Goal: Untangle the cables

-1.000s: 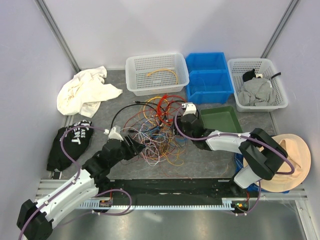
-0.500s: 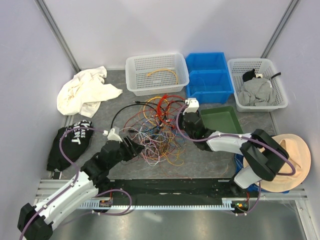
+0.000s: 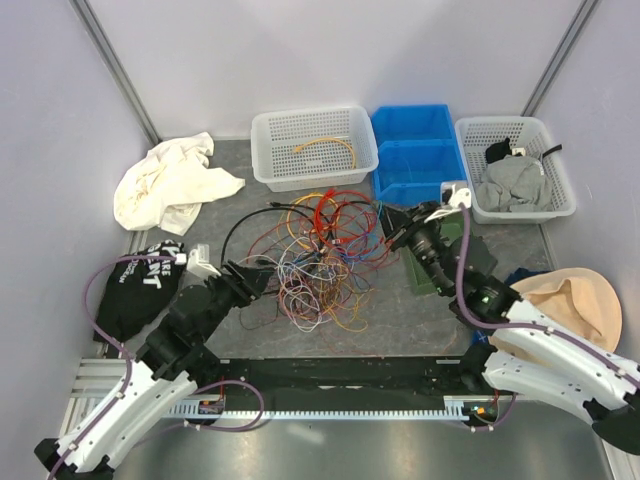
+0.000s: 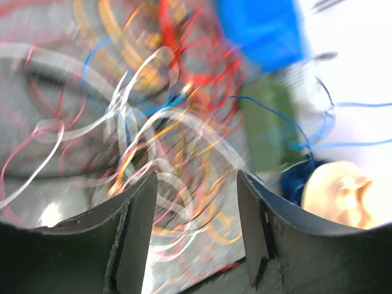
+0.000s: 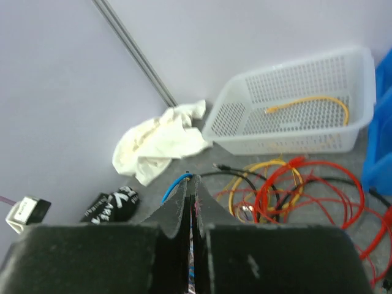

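Jaws clamped together, the right gripper (image 5: 191,181) pinches a blue wire (image 5: 173,182) at the right side of the cables (image 3: 310,250), tangled mid-table (image 3: 400,320) toward the far edge; the left gripper (image 4: 196,177), jaws apart, sits at the tangle's left side

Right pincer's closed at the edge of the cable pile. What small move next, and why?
I'd ease the right pincer up and rightward, away from the cables, slowly. It looks shut on one thin blue wire, whose other end likely sits among them; the left pincer stands open at their left edge, so nothing pins them down.
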Controlling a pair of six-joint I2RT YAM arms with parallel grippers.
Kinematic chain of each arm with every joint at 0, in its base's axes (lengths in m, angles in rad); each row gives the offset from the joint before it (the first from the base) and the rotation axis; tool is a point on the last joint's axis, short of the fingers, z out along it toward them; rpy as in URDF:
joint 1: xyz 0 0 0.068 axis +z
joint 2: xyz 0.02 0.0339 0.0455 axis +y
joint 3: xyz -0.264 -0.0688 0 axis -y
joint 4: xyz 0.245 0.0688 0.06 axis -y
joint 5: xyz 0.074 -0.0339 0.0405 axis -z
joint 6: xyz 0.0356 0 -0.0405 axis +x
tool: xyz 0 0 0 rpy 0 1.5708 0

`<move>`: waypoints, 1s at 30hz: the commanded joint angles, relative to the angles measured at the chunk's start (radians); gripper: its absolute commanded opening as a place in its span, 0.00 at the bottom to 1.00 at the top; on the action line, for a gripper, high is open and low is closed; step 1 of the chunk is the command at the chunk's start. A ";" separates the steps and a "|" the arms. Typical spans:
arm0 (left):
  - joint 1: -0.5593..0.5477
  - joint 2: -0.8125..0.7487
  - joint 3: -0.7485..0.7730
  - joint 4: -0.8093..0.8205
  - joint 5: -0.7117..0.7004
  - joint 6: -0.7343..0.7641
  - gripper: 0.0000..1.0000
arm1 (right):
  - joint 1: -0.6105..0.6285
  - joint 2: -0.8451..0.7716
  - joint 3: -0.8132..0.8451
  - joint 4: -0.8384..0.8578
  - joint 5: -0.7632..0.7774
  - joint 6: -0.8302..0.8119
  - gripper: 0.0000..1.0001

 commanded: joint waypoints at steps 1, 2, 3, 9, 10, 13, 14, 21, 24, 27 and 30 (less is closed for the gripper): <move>0.004 -0.041 0.044 0.156 -0.065 0.140 0.63 | 0.003 -0.027 0.213 -0.220 -0.035 -0.032 0.00; 0.004 -0.039 0.033 0.220 -0.035 0.162 0.65 | 0.003 -0.016 0.247 -0.242 -0.046 -0.034 0.00; 0.004 -0.035 0.021 0.365 -0.012 0.214 0.66 | 0.003 -0.010 0.313 -0.261 -0.072 -0.035 0.00; 0.004 0.149 -0.036 0.901 0.168 0.298 0.75 | 0.003 0.075 0.547 -0.408 -0.123 -0.022 0.00; 0.004 0.181 -0.026 0.991 0.194 0.308 0.77 | 0.003 0.086 0.571 -0.443 -0.143 -0.017 0.00; 0.003 0.301 0.040 1.122 0.293 0.337 0.94 | 0.003 0.117 0.615 -0.480 -0.187 0.008 0.00; 0.003 0.324 0.071 1.150 0.335 0.349 0.94 | 0.003 0.120 0.615 -0.480 -0.202 0.015 0.00; 0.003 0.498 0.180 1.276 0.474 0.383 1.00 | 0.003 0.109 0.563 -0.474 -0.282 0.061 0.00; -0.003 0.539 0.208 1.326 0.533 0.380 1.00 | 0.003 0.108 0.550 -0.474 -0.308 0.074 0.00; -0.026 0.599 0.229 1.352 0.577 0.397 0.99 | 0.003 0.103 0.537 -0.472 -0.324 0.080 0.00; -0.058 0.665 0.246 1.374 0.596 0.407 1.00 | 0.002 0.100 0.531 -0.469 -0.338 0.084 0.00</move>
